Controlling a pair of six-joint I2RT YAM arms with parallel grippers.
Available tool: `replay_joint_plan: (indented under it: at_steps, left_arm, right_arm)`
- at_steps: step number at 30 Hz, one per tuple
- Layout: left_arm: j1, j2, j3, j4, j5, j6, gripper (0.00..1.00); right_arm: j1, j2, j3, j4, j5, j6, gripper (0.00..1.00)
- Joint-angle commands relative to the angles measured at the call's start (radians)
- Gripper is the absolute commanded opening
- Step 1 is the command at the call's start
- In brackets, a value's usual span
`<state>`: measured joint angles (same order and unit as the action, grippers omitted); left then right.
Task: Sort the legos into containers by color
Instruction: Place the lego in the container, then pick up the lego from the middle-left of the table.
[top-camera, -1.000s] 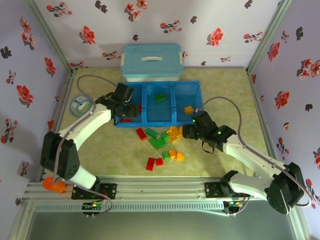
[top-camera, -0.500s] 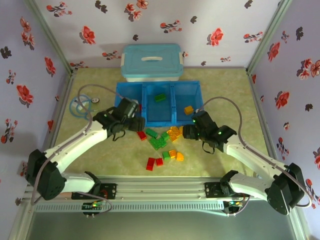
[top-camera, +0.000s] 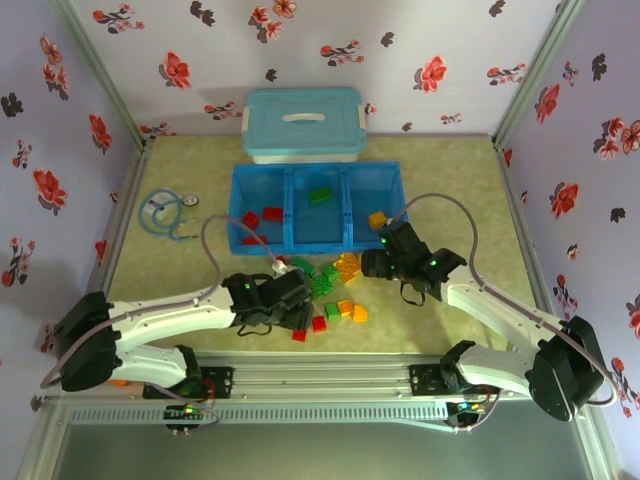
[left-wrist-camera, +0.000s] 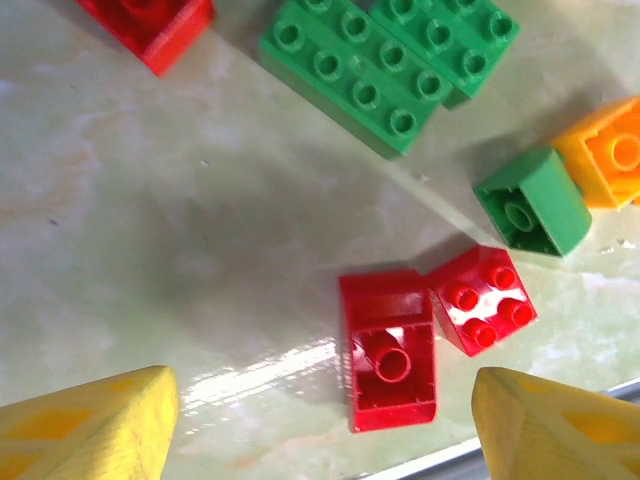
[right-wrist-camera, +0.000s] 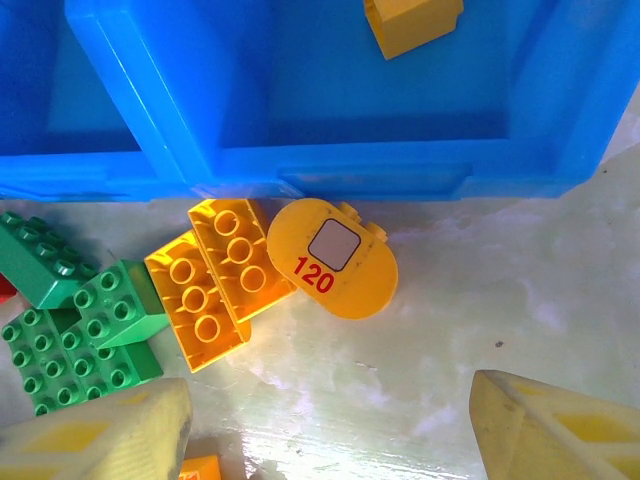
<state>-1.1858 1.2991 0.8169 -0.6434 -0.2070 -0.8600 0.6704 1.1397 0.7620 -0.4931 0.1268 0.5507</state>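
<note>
The blue tray (top-camera: 291, 243) has three containers: red legos (top-camera: 272, 213) lie in the left one, a green one (top-camera: 320, 195) in the middle, an orange one (top-camera: 377, 219) on the right. Loose legos lie in front of it. My left gripper (top-camera: 297, 312) hangs open over the near red ones. In the left wrist view an upside-down red brick (left-wrist-camera: 388, 350) lies between the yellow fingers (left-wrist-camera: 85, 425), beside a studded red brick (left-wrist-camera: 483, 300). My right gripper (top-camera: 368, 265) is open over the orange pile. A rounded orange piece marked 120 (right-wrist-camera: 332, 258) and two orange bricks (right-wrist-camera: 222, 270) lie ahead of its fingers (right-wrist-camera: 560, 430).
A pale-blue lidded box (top-camera: 303, 123) stands behind the tray. A coiled blue tube (top-camera: 165, 212) lies at the left. Green bricks (left-wrist-camera: 350, 70) and an orange one (left-wrist-camera: 605, 150) crowd the pile's middle. The metal rail (top-camera: 320, 380) runs close to the near red bricks.
My left arm has swung from the tray's left compartment down to the near red bricks, and red legos now show in that compartment. The right arm has barely moved.
</note>
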Motion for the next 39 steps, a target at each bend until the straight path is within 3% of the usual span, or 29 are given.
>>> replay_joint_plan:
  at_steps: [1, 18, 24, 31, 39]
  left_arm:
    - [-0.047, 0.06, -0.009, 0.027, -0.006, -0.071, 0.76]
    - [-0.085, 0.277, 0.034, 0.102, 0.032, -0.072, 0.61]
    - [-0.084, 0.343, 0.055, 0.075, 0.016, -0.091, 0.47]
    - [-0.045, 0.292, 0.057, 0.024, -0.018, -0.067, 0.3]
    - [0.118, 0.111, 0.06, -0.048, -0.052, 0.048, 0.29]
  right_arm:
    - [0.008, -0.02, -0.009, 0.011, 0.003, 0.021, 0.74]
    - [0.007, -0.048, -0.035, 0.002, 0.02, 0.019, 0.74]
    - [0.008, -0.049, -0.039, 0.005, 0.022, 0.021, 0.74]
    - [0.008, -0.05, -0.043, 0.007, 0.026, 0.022, 0.74]
    - [0.008, -0.05, -0.032, 0.002, 0.027, 0.015, 0.74]
